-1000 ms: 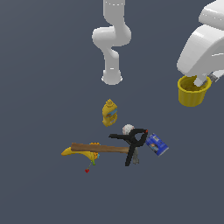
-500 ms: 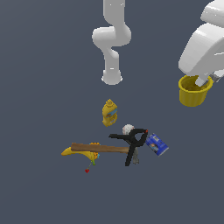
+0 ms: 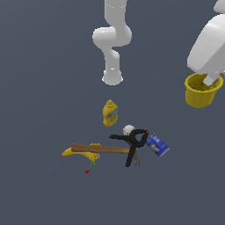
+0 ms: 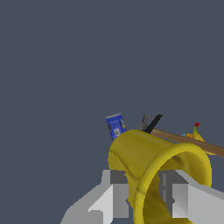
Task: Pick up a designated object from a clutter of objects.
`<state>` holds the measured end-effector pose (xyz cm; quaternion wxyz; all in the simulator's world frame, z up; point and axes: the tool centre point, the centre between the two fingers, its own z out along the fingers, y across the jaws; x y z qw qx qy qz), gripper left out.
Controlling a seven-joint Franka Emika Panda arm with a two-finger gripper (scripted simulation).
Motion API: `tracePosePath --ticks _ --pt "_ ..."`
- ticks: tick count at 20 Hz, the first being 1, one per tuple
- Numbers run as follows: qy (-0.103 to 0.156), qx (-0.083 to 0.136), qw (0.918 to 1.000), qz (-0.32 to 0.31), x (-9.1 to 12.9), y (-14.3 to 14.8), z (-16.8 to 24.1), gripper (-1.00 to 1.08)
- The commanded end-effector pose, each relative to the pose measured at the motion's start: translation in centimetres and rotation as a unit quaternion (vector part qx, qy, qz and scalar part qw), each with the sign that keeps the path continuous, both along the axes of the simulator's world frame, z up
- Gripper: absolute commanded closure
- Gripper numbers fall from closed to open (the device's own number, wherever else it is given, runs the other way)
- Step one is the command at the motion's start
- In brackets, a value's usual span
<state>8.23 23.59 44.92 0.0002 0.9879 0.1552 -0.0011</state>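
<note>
The plain yellow cup (image 3: 201,91) hangs high above the floor at the exterior view's right, with my gripper (image 3: 212,81) shut on its rim. In the wrist view the cup (image 4: 148,162) fills the foreground, one finger (image 4: 117,192) outside its wall and the other finger (image 4: 186,197) inside its mouth. The rest of the clutter lies on the floor well below: a yellow bottle (image 3: 110,112), a white ball (image 3: 128,129), a black clamp (image 3: 133,143), a blue can (image 3: 157,145), a wooden-handled hammer (image 3: 103,149) and a banana (image 3: 83,154).
The arm's white base (image 3: 112,78) stands behind the pile. A small red bit (image 3: 87,171) lies in front of the banana. The wrist view shows the blue can (image 4: 116,125), the hammer handle (image 4: 186,141) and the banana's tip (image 4: 195,134) beyond the cup.
The cup and my gripper have risen slightly and drifted toward the exterior view's right. The pile on the floor has not moved.
</note>
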Motion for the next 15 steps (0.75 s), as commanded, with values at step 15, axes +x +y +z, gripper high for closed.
tracePosePath --ticks 15 --pt "-0.001 0.000 1.0000 0.000 1.6 0.4 1.6 1.08"
